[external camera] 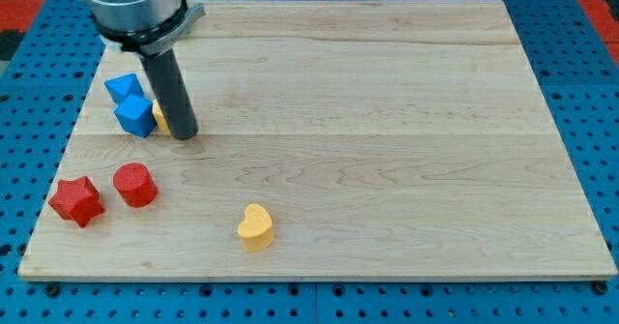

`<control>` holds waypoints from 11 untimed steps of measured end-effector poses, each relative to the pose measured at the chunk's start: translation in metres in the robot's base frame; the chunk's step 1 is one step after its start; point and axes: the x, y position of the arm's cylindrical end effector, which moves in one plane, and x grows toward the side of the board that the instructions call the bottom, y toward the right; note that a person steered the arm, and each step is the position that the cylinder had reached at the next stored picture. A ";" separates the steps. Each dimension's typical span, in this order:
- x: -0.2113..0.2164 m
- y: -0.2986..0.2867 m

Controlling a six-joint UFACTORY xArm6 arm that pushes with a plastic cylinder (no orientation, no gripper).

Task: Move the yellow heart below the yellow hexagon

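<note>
Now, tip: my tip (185, 133) rests on the wooden board (387, 92) at the end of the dark rod (170, 90); it is a plain rod end with no jaws, so it grasps nothing.
Yellow hexagon: a sliver of yellow block (161, 117) shows just to the view's left of my tip, mostly hidden behind the rod, touching or nearly so; its shape cannot be made out.
Blue blocks: two blue blocks (130, 103), one behind the other, sit just beyond that yellow sliver, to the view's left of my tip.
Yellow heart: the yellow heart (255, 227) lies well apart from my tip, toward the view's bottom and somewhat to the view's right, near the board's lower edge.
Red cylinder: the red cylinder (134, 185) stands below my tip and a little to the view's left.
Red star: the red star (76, 200) lies just beside the cylinder, farther to the view's left.
</note>
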 end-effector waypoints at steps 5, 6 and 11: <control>0.181 0.221; 0.160 0.120; 0.058 0.017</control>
